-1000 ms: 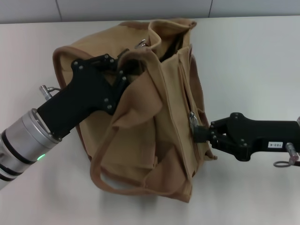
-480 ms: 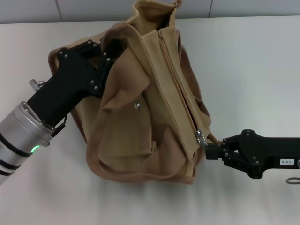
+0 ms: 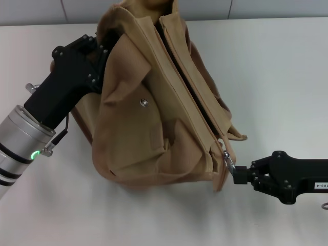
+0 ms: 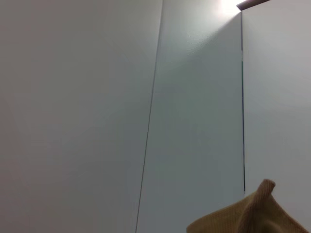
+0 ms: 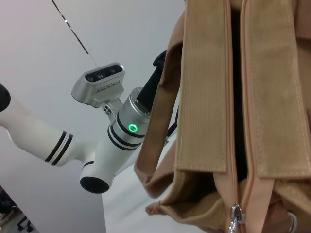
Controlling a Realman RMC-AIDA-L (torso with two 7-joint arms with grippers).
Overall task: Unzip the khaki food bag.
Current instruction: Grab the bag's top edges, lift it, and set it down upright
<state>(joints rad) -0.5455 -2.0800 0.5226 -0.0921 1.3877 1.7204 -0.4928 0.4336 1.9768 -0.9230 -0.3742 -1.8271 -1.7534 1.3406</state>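
Observation:
The khaki food bag stands tilted on the white table, its front pocket with the metal snap facing me. A dark open slit runs along its top zipper. My left gripper is at the bag's far upper left, shut on the fabric, with its fingertips buried in the cloth. My right gripper is at the bag's near right corner, shut on the zipper pull. The right wrist view shows the parted zipper tapes of the bag and the slider at their near end. A bit of tan cloth shows in the left wrist view.
The white table spreads out to the right of the bag and in front of it. A grey wall runs along the table's far edge. My left arm, with its green light, shows behind the bag in the right wrist view.
My right gripper has drawn the zipper pull toward the near right, and the open slit has grown longer. My left gripper has lifted the bag's far end up and to the left.

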